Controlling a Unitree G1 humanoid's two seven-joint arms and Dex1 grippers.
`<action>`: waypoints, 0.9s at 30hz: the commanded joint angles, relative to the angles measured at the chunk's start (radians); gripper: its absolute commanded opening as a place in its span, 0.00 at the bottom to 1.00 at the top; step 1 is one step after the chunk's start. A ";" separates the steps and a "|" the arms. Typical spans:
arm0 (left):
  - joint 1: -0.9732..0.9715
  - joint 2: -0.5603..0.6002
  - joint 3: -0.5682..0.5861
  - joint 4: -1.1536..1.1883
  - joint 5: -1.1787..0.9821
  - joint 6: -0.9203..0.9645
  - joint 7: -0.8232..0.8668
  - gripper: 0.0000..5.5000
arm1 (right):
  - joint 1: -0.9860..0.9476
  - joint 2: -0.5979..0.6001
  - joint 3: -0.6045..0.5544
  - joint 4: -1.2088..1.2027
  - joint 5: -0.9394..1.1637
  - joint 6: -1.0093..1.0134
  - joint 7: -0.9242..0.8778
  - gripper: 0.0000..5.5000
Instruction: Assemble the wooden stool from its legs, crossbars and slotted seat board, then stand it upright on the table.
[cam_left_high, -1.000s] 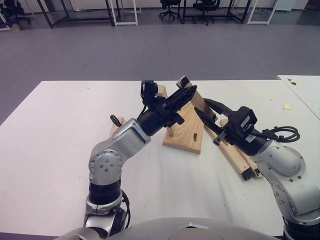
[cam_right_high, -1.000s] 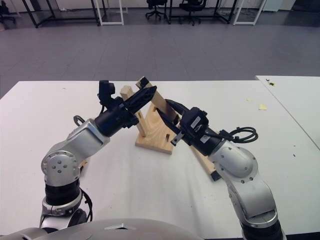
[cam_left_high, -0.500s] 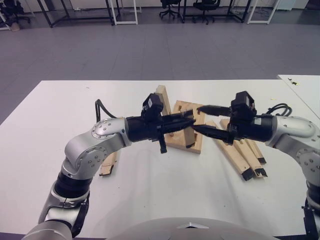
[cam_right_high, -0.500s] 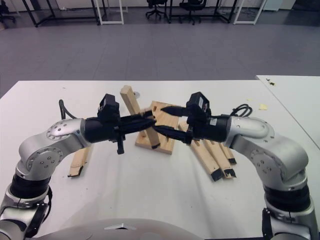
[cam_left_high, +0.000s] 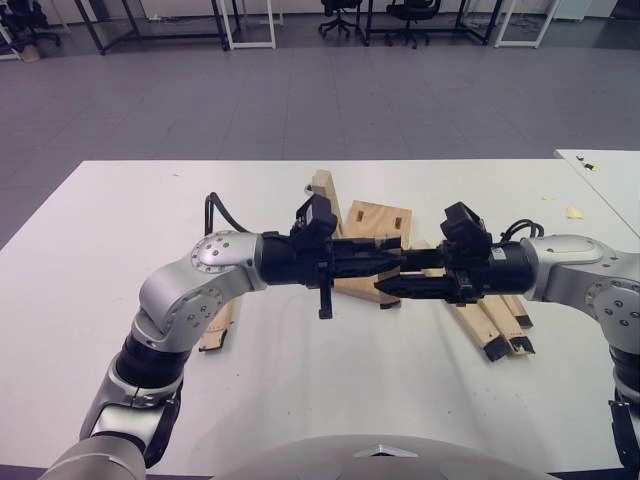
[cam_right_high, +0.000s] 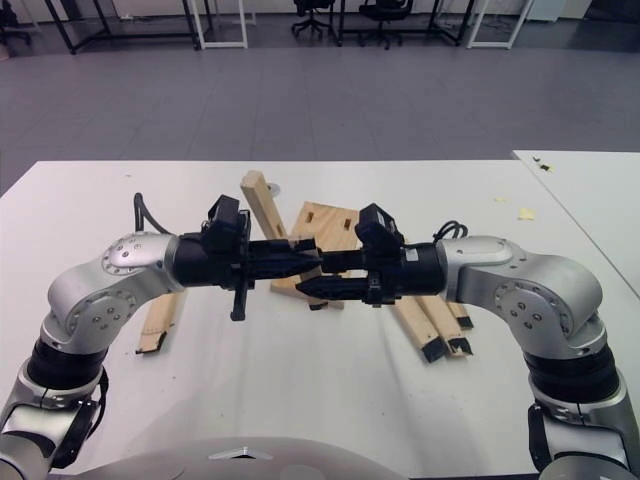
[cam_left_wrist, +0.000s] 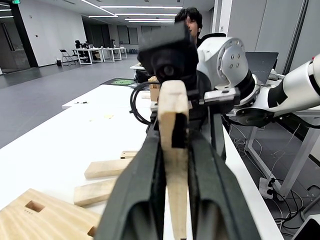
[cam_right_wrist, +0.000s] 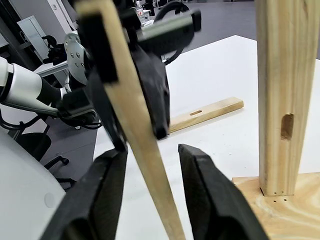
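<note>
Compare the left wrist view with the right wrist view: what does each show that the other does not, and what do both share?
Left wrist view alone: three loose wooden pieces lying flat on the table. Right wrist view alone: an upright leg standing on the seat board, a slotted bar lying flat, the right gripper open around the crossbar. Both: seat board, table, and the crossbar clamped in the left gripper.

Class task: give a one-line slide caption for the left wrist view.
Left gripper, fingers clamped on a wooden bar, beside the slotted seat board.
</note>
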 joint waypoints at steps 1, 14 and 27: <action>0.002 0.002 -0.006 -0.005 0.026 -0.012 -0.013 0.07 | -0.057 -0.024 0.025 -0.033 0.004 0.030 -0.006 0.22; -0.012 -0.025 0.024 0.001 -0.016 0.019 0.007 0.20 | 0.017 -0.109 0.110 -0.091 -0.100 -0.032 0.071 0.07; 0.013 -0.120 0.241 -0.012 -0.154 0.004 0.233 0.58 | 0.307 0.163 -0.167 0.359 -0.499 -0.565 -0.234 0.07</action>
